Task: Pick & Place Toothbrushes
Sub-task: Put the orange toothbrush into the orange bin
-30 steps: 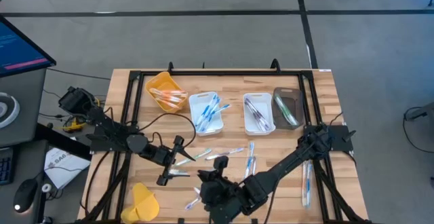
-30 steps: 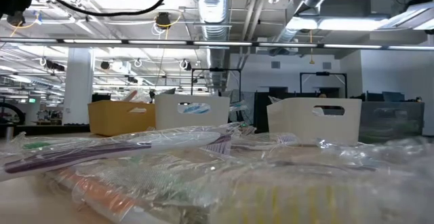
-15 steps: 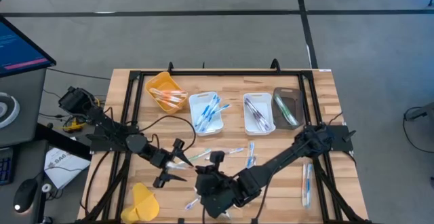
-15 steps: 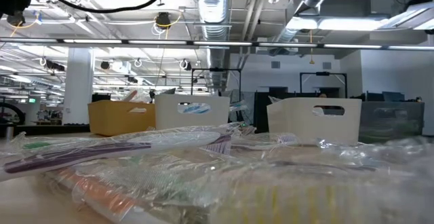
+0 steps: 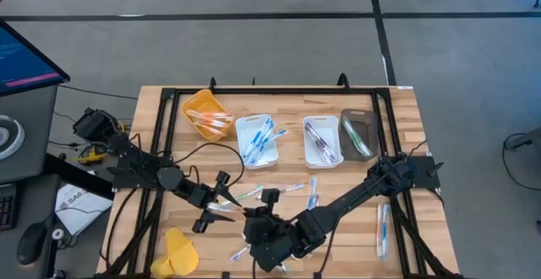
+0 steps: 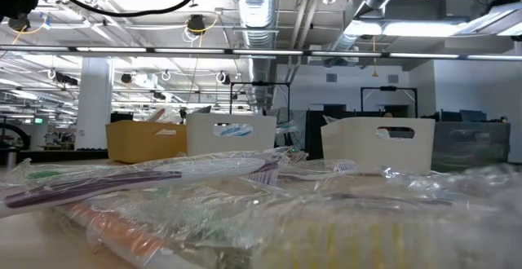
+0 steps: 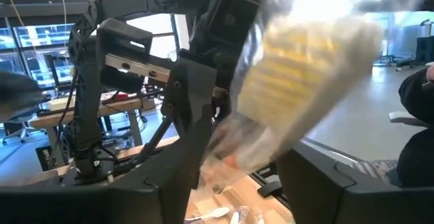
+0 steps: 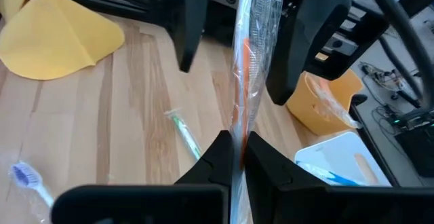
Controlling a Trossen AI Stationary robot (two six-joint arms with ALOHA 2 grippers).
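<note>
Visible in wrist and high views: tool-pinched orange toothbrush [image 8: 243,95]

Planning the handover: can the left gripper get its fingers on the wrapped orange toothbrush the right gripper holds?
Probably yes: left gripper straddles the wrapped orange toothbrush held up by right gripper, nothing between.

Desk [image 5: 423,144] fills lower centre of high view. Four trays in row along its upper part: leftmost tray [image 5: 206,113], next tray [image 5: 257,139], third tray [image 5: 321,140], rightmost tray [image 5: 358,133]. Loose toothbrushes [image 5: 311,191] lie below row, mid-desk. Cloth [image 5: 179,252] at desk's lower left. Monitor [image 5: 25,55] off desk, upper left.
</note>
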